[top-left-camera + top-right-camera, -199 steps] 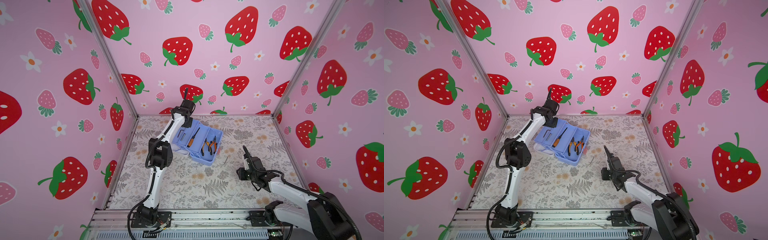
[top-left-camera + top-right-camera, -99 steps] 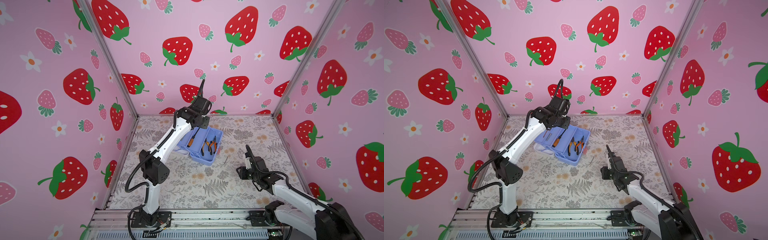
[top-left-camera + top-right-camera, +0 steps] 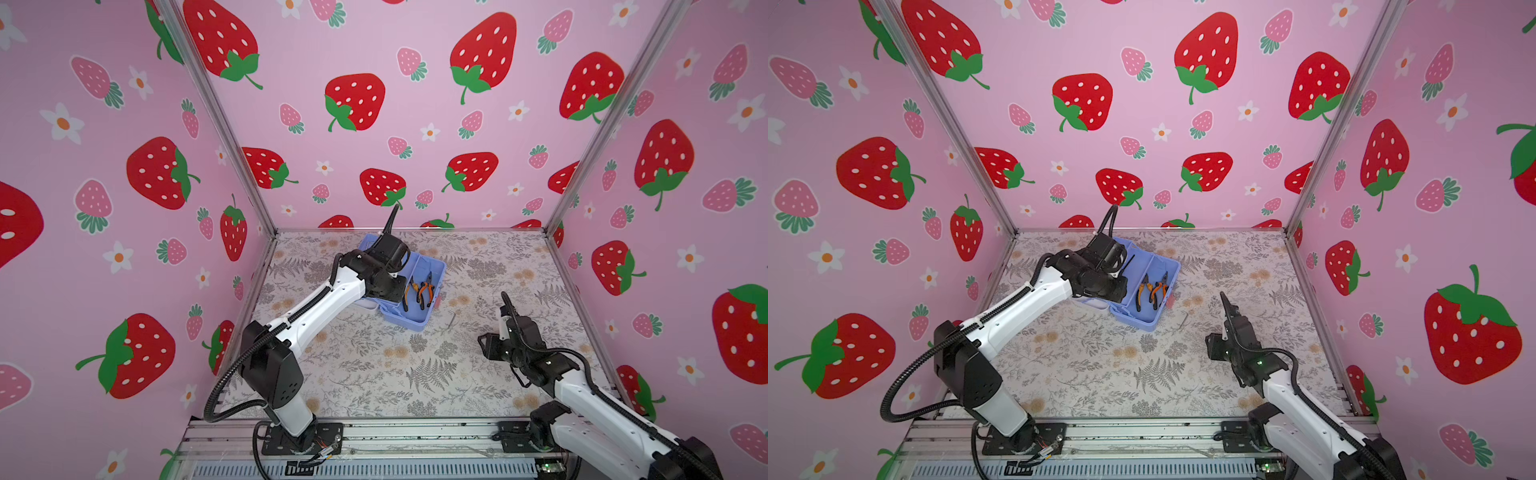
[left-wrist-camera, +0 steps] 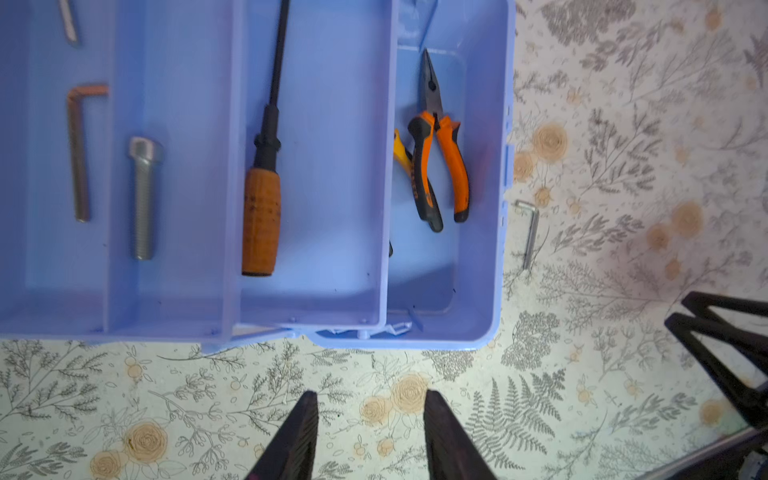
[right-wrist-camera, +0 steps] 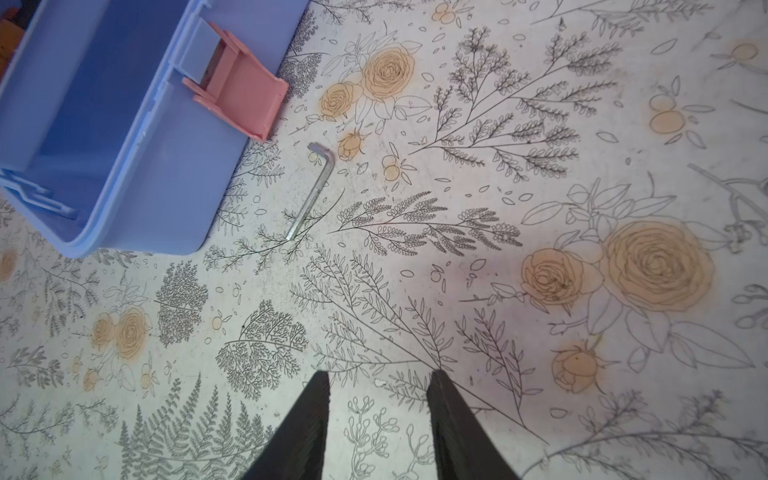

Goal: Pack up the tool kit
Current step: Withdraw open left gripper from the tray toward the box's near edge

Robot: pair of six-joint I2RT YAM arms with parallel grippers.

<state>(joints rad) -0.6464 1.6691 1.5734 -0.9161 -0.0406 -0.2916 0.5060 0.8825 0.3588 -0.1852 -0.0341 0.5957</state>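
The tool kit's blue box (image 3: pixel 415 320) (image 3: pixel 1148 322) lies open on the floral table, its pink latch (image 5: pixel 241 99) hanging down. Orange-handled pliers (image 4: pixel 449 166) (image 3: pixel 426 291) rest in the base. The tray (image 4: pixel 311 299) holds a screwdriver (image 4: pixel 262 216), a bolt (image 4: pixel 143 199) and a hex key (image 4: pixel 77 153). A second hex key (image 5: pixel 313 195) (image 3: pixel 452 318) lies loose on the table beside the box. My left gripper (image 4: pixel 370 399) hovers over the box's near edge, open and empty. My right gripper (image 5: pixel 378 378) (image 3: pixel 505 301) stands open and empty, short of the loose hex key.
Pink strawberry walls (image 3: pixel 374 124) close in the table on three sides. An aluminium rail (image 3: pixel 415 432) carrying both arm bases runs along the front edge. The left arm's wrist (image 3: pixel 386 270) covers the box's left half in both top views.
The left arm swung from behind the box's far-left corner to above the box, nearer the front. Both grippers' jaws opened a little. The right arm barely shifted.
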